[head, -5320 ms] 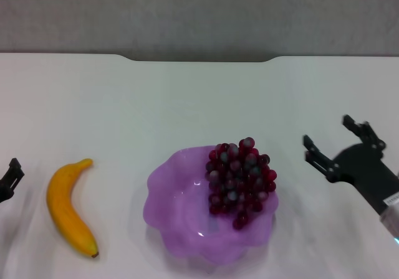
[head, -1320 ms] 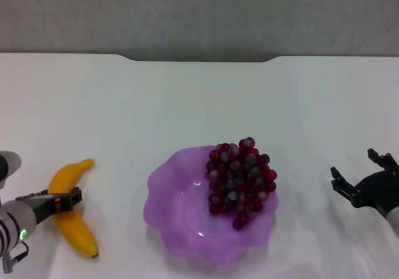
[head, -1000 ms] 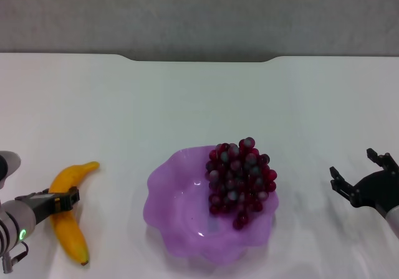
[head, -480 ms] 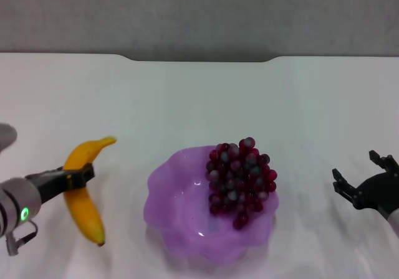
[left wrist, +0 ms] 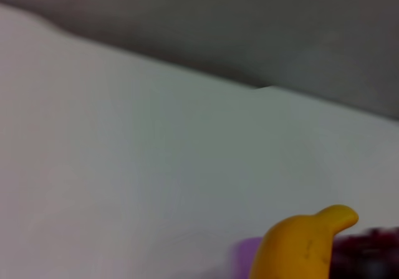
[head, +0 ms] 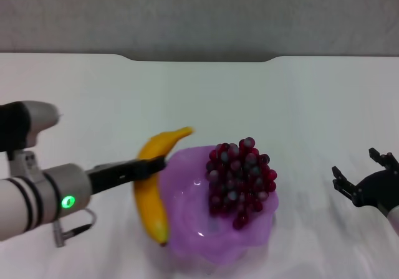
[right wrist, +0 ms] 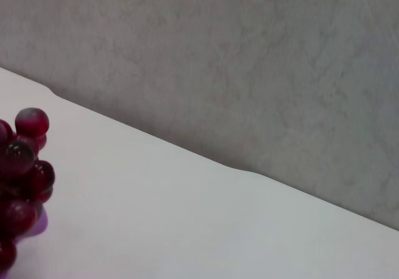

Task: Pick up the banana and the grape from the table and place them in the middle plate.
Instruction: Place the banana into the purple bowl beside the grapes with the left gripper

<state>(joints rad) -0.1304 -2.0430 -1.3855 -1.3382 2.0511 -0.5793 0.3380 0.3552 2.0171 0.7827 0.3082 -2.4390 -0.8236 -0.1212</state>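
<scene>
The yellow banana (head: pixel 153 189) hangs in the air at the left rim of the purple middle plate (head: pixel 187 223), its dark tip pointing toward me. My left gripper (head: pixel 154 164) is shut on its middle. The banana's stem end (left wrist: pixel 305 241) also shows in the left wrist view. The dark red grape (head: pixel 240 180) bunch lies in the plate's right half, and a few of its berries (right wrist: pixel 19 185) appear in the right wrist view. My right gripper (head: pixel 363 174) stays open above the white table (head: pixel 199 98), well to the right of the plate.
The table's notched far edge (head: pixel 199 58) meets a grey wall (head: pixel 199 11). The left arm's body (head: pixel 37 195) with a green light lies over the table's front left.
My left gripper has lifted the banana off the table and carried it rightward to the plate's left rim. The right gripper has hardly moved in the last second.
</scene>
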